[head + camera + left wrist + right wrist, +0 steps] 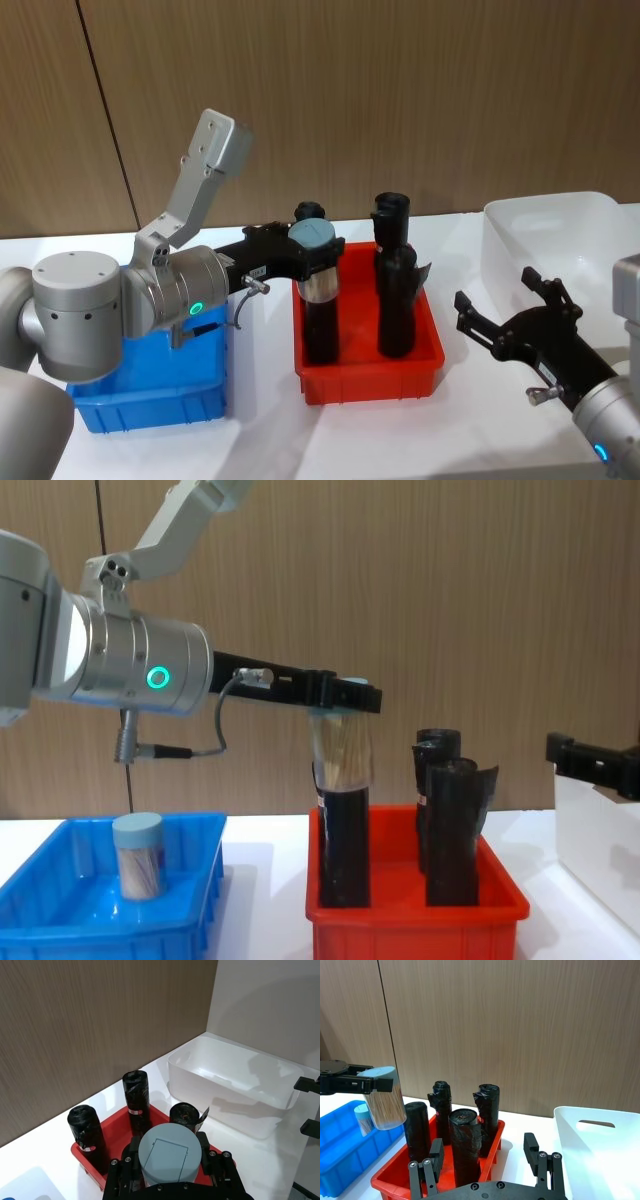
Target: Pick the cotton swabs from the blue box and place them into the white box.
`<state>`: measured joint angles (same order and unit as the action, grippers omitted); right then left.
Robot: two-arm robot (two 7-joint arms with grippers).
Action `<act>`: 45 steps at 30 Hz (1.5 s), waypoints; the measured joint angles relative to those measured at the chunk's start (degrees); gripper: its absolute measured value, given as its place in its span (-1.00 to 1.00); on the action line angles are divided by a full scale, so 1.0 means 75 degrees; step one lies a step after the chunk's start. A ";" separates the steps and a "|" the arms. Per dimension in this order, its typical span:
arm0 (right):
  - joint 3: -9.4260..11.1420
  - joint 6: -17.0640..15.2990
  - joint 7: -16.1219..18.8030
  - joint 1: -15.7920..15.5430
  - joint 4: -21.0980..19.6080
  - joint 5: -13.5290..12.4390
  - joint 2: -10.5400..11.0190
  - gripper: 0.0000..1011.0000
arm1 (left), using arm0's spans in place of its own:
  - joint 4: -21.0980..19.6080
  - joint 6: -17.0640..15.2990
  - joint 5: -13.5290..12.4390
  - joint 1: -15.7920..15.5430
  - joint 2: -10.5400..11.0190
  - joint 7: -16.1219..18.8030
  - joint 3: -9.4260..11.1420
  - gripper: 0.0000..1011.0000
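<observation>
You have one jar of cotton swabs [342, 748] clamped between the jaws of the left gripper [316, 252], gripped high up just under its pale blue lid, hanging upright and clear of everything. Directly beneath that hand is the red bin [415, 930], and the jar's base hangs just over the top of the nearest of the black rolls of plastic bags standing in it. Whether they touch, I cannot tell.

You are in the carry step: the jar is out of the blue box [150, 400], which lies back behind the hand under the arm, and is not yet at the white box [240, 1110], which sits farther ahead of the hand, past the red bin.

The next move calls for holding the jar still over the red bin while the open right gripper comes in to take it, then lowering it with the right hand inside the white box's walls before you let go.

The right gripper [492, 285] hovers spread wide and empty in front of the white box.

A second jar [138, 855] stands in the blue box for your next trip.
</observation>
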<state>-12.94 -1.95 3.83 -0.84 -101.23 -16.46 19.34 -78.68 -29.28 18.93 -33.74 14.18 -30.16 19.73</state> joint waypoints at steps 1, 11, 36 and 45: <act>0.0000 0.0000 0.0000 0.0000 0.0000 0.0000 0.0000 0.98 | 0.0001 -0.0001 -0.0001 -0.0001 -0.0001 -0.0001 0.0000 0.32; -0.0001 0.0000 0.0031 0.0009 0.0002 0.0001 -0.0012 0.98 | 0.0012 -0.0008 -0.0005 -0.0011 -0.0006 -0.0015 0.0009 0.32; -0.0137 -0.0316 0.1192 0.0504 0.0428 -0.0012 -0.0273 0.98 | 0.0020 -0.0012 -0.0003 -0.0022 -0.0013 -0.0025 0.0008 0.32; -0.0167 -0.0585 0.1788 0.0908 0.0805 -0.0223 -0.0440 0.98 | 0.0019 -0.0012 -0.0003 -0.0022 -0.0013 -0.0025 0.0008 0.32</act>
<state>-14.19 -6.34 17.24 5.97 -95.19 -18.13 16.04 -78.54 -29.37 18.91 -33.90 14.08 -30.34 19.79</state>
